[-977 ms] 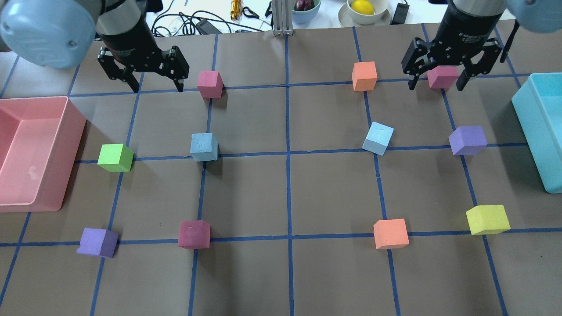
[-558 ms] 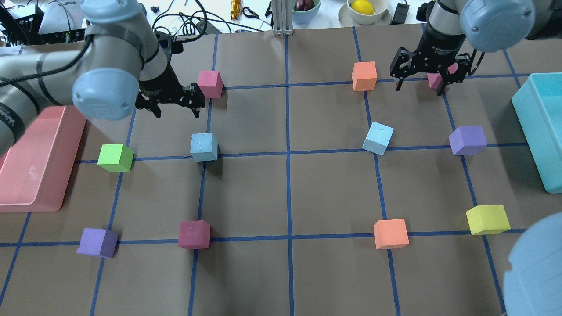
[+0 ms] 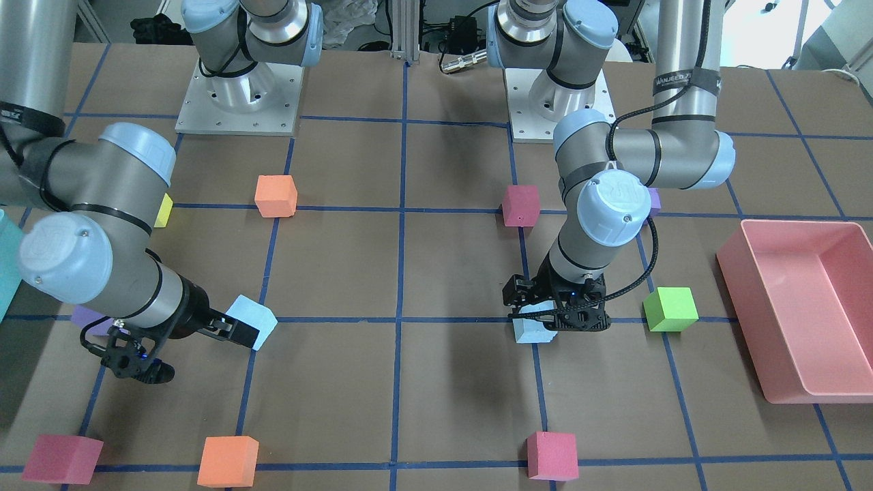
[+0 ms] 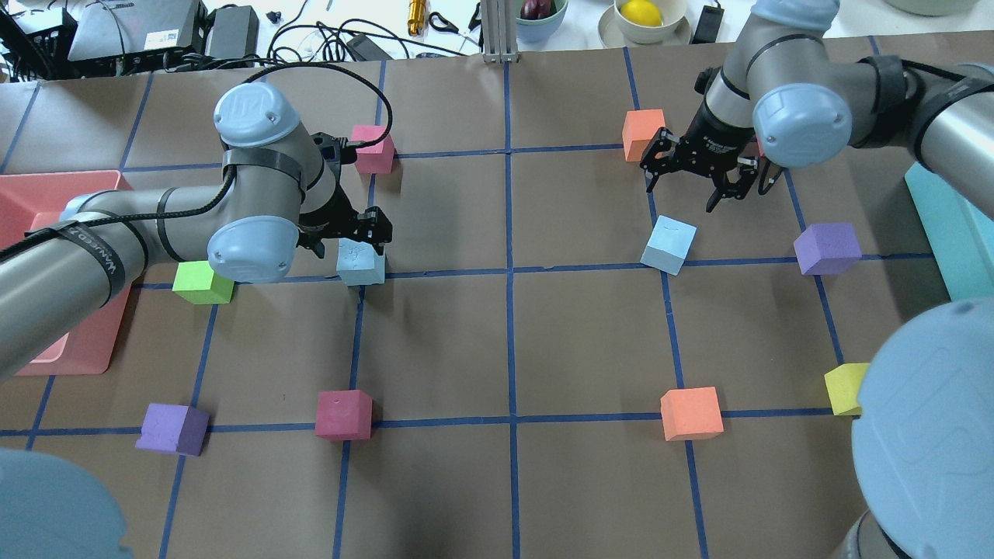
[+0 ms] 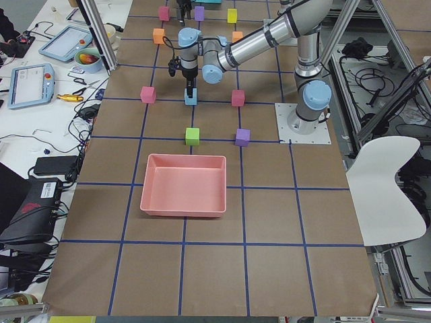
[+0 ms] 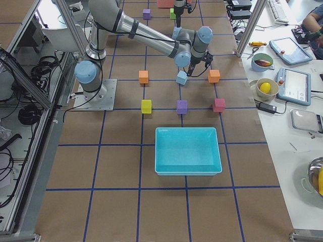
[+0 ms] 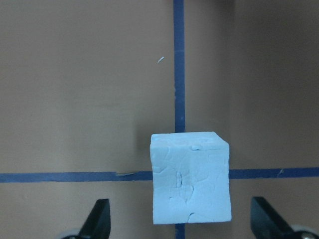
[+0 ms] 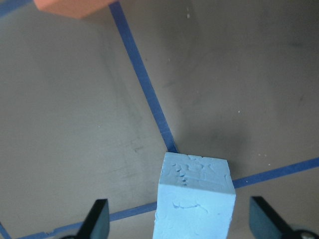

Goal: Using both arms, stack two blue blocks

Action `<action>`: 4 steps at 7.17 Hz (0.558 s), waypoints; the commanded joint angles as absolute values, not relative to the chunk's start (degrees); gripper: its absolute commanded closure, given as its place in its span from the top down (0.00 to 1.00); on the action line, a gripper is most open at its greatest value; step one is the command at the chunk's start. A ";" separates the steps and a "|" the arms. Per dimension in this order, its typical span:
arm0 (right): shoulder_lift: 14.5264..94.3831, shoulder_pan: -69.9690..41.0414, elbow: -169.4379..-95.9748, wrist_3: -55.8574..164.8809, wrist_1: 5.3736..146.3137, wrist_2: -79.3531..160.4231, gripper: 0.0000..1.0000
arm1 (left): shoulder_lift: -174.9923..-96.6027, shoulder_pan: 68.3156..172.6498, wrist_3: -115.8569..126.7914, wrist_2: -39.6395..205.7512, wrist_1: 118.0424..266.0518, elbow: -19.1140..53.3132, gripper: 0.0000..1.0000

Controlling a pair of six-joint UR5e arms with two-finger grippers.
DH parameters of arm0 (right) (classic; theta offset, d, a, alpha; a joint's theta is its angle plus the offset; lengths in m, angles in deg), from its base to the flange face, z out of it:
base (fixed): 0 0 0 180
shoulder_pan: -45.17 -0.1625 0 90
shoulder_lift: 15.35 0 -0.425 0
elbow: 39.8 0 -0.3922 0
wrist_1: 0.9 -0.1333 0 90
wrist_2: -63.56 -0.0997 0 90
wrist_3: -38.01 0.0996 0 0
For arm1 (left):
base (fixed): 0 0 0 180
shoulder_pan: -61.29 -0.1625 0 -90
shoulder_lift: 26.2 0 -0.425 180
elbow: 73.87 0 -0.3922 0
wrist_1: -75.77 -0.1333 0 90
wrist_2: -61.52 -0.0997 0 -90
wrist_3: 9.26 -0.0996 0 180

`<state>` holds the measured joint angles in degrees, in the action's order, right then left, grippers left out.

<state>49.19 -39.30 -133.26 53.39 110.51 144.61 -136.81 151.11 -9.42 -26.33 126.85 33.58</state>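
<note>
One blue block (image 4: 361, 262) sits on a tape crossing at centre left. My left gripper (image 4: 345, 233) is open and hangs just over it. In the left wrist view the block (image 7: 191, 179) lies between the two open fingertips (image 7: 97, 221). The other blue block (image 4: 668, 244) sits turned at an angle at centre right. My right gripper (image 4: 691, 182) is open, a little beyond it and above the table. In the right wrist view this block (image 8: 194, 199) shows low between the fingertips (image 8: 264, 219). In the front view both blocks (image 3: 535, 332) (image 3: 254, 319) rest on the table.
A pink bin (image 3: 791, 232) stands at the left end and a teal bin (image 4: 943, 225) at the right. Other cubes lie on the grid: green (image 4: 198, 281), pink (image 4: 377, 151), orange (image 4: 643, 132), purple (image 4: 827, 247), maroon (image 4: 343, 414), orange (image 4: 689, 413), yellow (image 4: 842, 388).
Both arms have swung in from the far side. The left gripper came down over the left blue block; the right gripper moved left toward the right blue block. Both stay open.
</note>
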 commanded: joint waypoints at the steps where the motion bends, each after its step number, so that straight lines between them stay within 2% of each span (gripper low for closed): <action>1: 48.54 -39.38 -136.65 55.41 110.98 144.33 1.00 | -138.78 151.11 -9.61 -25.57 125.87 33.97 1.00; 2: 48.54 -39.38 -137.00 55.67 110.89 144.59 1.00 | -138.97 151.02 -9.96 -25.75 125.69 34.06 0.98; 3: 48.37 -39.38 -137.18 55.94 110.55 145.03 1.00 | -139.05 151.02 -9.88 -25.75 125.60 33.71 0.62; 4: 48.37 -39.38 -138.23 55.85 111.15 145.12 1.00 | -139.14 151.02 -9.79 -25.75 125.34 33.62 0.32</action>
<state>48.43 -39.38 -137.22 55.76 110.80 144.87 -138.97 151.04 -9.83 -25.73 125.61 33.79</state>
